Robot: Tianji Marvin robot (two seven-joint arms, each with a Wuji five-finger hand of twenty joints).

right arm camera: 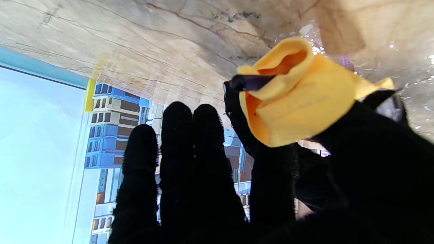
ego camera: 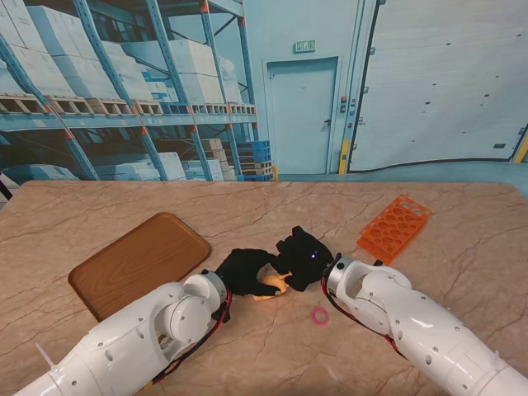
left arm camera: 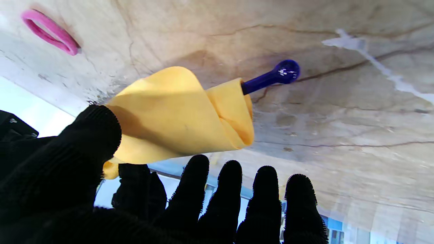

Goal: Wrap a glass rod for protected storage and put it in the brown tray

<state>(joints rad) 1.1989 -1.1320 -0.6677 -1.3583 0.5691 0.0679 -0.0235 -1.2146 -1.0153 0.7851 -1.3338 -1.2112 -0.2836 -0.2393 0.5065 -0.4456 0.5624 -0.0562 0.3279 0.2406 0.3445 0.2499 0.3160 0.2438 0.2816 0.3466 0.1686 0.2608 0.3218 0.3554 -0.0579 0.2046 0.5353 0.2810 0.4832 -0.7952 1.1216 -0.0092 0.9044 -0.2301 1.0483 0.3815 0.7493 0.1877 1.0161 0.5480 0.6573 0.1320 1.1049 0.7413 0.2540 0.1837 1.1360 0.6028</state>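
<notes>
Stand view: left hand and right hand meet at mid-tabletop, both in black gloves; a yellow cloth shows between them, touching both; brown tray lies to the left, apart from the hands; orange rack far right; pink ring nearer to me, beside the right forearm. Left wrist view: thumb touches the rolled yellow cloth; the other four fingers straight, close side by side, off the cloth; glass rod, dark blue with a rounded end, pokes out of the roll. Right wrist view: thumb and one finger pinch the cloth; rod end visible inside the fold; three fingers extended, pressed together.
</notes>
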